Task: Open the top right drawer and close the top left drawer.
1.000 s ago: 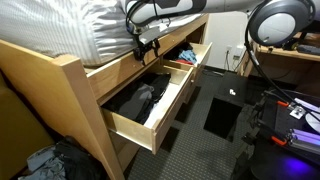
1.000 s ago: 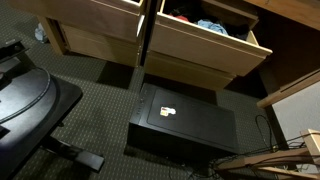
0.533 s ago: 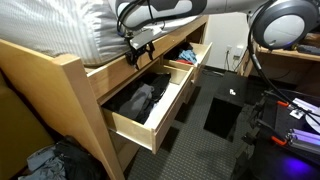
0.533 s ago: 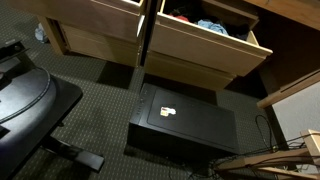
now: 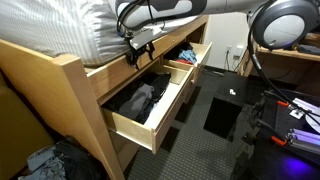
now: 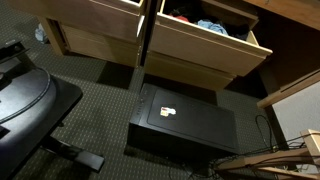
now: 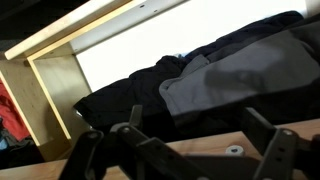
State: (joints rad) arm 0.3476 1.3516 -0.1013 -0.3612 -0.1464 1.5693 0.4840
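The top left drawer point(image 5: 150, 118) is pulled far out and holds dark grey and black clothes point(image 7: 215, 80). Beyond it the top right drawer point(image 5: 193, 58) also stands open, showing its light wood sides. Both fronts appear in the exterior view from in front: the left one point(image 6: 92, 38), and the right one point(image 6: 212, 52) with blue and red clothes inside. My gripper point(image 5: 140, 48) hangs over the bed rail above the back of the top left drawer. In the wrist view my gripper point(image 7: 185, 152) is open over a wooden edge, holding nothing.
A black box point(image 6: 182, 125) sits on the carpet in front of the drawers. A black table point(image 6: 30, 105) stands beside it. The mattress with striped bedding point(image 5: 80, 25) lies above. A bedpost point(image 5: 72, 105) and a clothes pile point(image 5: 45, 163) are near the drawer's corner.
The gripper shifted slightly along the bed rail towards the bedpost a second ago, then stayed still. Both drawers are unchanged.
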